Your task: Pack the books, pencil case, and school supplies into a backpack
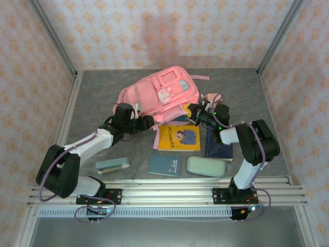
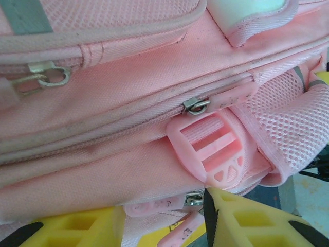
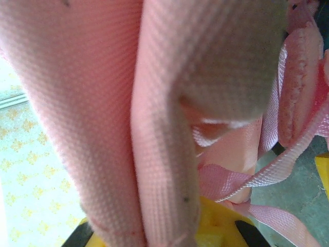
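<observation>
One woven pink backpack [image 1: 159, 92] | right end effector [image 3: 164, 234] clamped on its fabric | left end effector [image 2: 159, 226] grip unclear

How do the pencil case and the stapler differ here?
The pencil case is a pale mint, rounded pouch; the stapler is a slimmer blue-grey bar on a white base. The pencil case lies right of the teal notebook, the stapler left of it. Both lie flat on the table, outside the backpack.
</observation>
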Motion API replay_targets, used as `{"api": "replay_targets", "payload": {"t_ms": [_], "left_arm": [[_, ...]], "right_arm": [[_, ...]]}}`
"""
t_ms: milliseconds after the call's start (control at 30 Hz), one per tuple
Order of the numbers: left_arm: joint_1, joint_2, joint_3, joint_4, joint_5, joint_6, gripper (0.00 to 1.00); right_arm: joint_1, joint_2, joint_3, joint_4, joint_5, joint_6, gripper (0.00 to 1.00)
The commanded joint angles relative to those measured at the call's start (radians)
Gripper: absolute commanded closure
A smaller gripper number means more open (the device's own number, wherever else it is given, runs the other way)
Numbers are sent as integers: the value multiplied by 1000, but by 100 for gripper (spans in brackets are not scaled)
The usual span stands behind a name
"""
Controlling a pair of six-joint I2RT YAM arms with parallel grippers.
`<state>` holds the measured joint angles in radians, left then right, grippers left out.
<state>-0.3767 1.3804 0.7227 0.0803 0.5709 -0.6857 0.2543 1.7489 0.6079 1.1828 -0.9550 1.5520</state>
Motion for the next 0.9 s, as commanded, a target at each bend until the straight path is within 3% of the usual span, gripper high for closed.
{"api": "replay_targets", "payload": {"t_ms": [0,467,700,867], "left_arm": [[-2,-53,-24,69,64,-13,60],[-4,-137,-62,67,56,-18,66],[-4,-113,-9,-150,-59,71,68],[-12,-49,34,-244,-61,112,68]], "right_arm": [[5,-6,9,136,-10,5,100],[5,-30,14,44,-14,-58,100],[6,-77,19,-89,-19,-143,100],[5,-104,26,-177,-21,-202,100]]}}
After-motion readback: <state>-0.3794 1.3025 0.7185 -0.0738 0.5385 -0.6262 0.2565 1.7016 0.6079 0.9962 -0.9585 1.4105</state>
